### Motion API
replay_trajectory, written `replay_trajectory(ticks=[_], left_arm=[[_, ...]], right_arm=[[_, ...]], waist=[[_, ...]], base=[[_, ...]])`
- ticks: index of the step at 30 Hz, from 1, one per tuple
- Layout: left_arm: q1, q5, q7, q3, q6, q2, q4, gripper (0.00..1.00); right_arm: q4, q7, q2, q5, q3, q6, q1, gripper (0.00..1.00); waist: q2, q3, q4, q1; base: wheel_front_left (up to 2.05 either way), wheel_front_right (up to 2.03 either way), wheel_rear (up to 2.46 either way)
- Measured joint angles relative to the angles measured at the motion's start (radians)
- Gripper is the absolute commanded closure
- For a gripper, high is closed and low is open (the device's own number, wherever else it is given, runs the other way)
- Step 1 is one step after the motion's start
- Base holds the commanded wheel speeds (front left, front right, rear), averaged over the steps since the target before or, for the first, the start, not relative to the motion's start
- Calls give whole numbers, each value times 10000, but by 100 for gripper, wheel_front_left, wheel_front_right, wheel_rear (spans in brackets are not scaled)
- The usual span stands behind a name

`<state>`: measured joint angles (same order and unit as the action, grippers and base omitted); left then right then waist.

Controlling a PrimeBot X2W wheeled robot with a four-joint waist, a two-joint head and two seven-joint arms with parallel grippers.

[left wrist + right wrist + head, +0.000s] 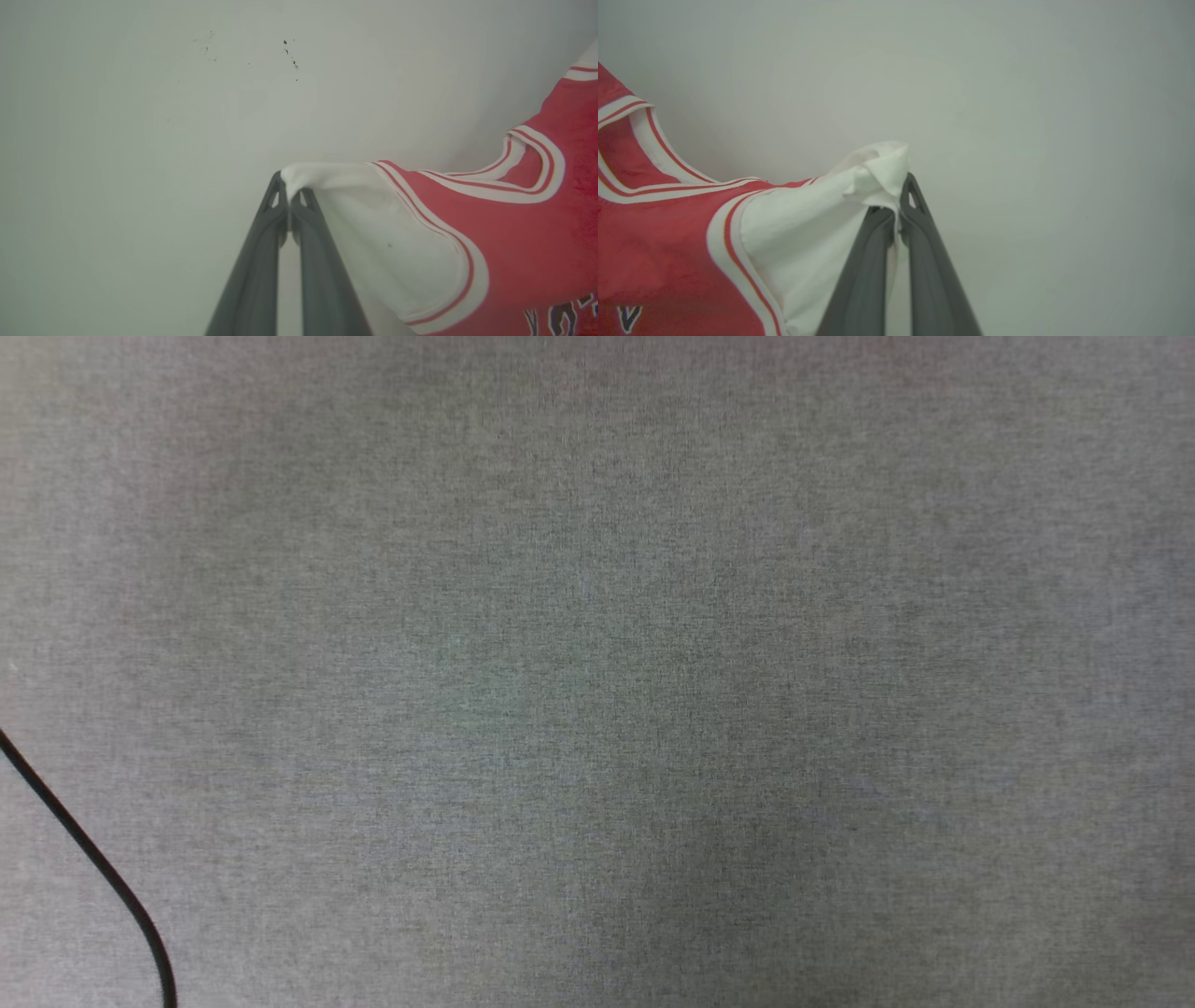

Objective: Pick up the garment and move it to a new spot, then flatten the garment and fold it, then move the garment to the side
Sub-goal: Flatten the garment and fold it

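You have the left gripper (pixel 289 189) pinched together on one white sleeve of the garment (pixel 495 224). Its two dark fingers meet at the tips, with a fold of white cloth caught between them and bulging over the top. From there the sleeve widens to the right of the left wrist view into the red body, past the striped trim and the V-neck, with a bit of dark lettering at the lower right corner. Your right gripper (pixel 899 198) is likewise clamped on the other white sleeve, a crumpled fold pushed up above its fingertips, and the red body runs off to the left of that view. So the garment is held by a sleeve at each gripper, in front of a plain pale background (pixel 1041 116). The head view looks down on a grey woven surface (pixel 597 672), with a thin black cable (pixel 98 873) curving across its lower left corner.
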<state>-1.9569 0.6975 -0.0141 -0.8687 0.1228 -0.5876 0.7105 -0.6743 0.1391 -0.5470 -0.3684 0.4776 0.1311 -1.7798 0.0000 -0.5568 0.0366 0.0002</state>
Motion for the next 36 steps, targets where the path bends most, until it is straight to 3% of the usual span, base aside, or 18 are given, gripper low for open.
replay_trajectory(ticks=[10, 19, 28, 36], left_arm=[[2797, 882, 1204, -500, 54, 151, 554, 100], [6435, 1718, 2098, -1005, 61, -12, 192, 100], [10625, 2539, 2451, -1354, -709, -872, -1400, 100], [13605, 3210, 2564, -1638, -1538, -1616, -2621, 100]], right_arm=[[-1244, -1264, 345, -986, 1162, 2, 1965, 100], [-943, -2144, -27, -2592, 2788, 2, 4918, 100], [548, -2552, -1141, -4197, 3875, 0, 8358, 100], [1135, -2932, -2008, -4972, 3929, 2, 11527, 100]], waist=[[0, -53, -74, 0], [0, 772, -19, -1], [0, 2064, 96, -2], [0, 3292, 189, -4]], base=[[0, 0, 0], [0, 0, 0], [0, 0, 0], [0, 0, 0]])
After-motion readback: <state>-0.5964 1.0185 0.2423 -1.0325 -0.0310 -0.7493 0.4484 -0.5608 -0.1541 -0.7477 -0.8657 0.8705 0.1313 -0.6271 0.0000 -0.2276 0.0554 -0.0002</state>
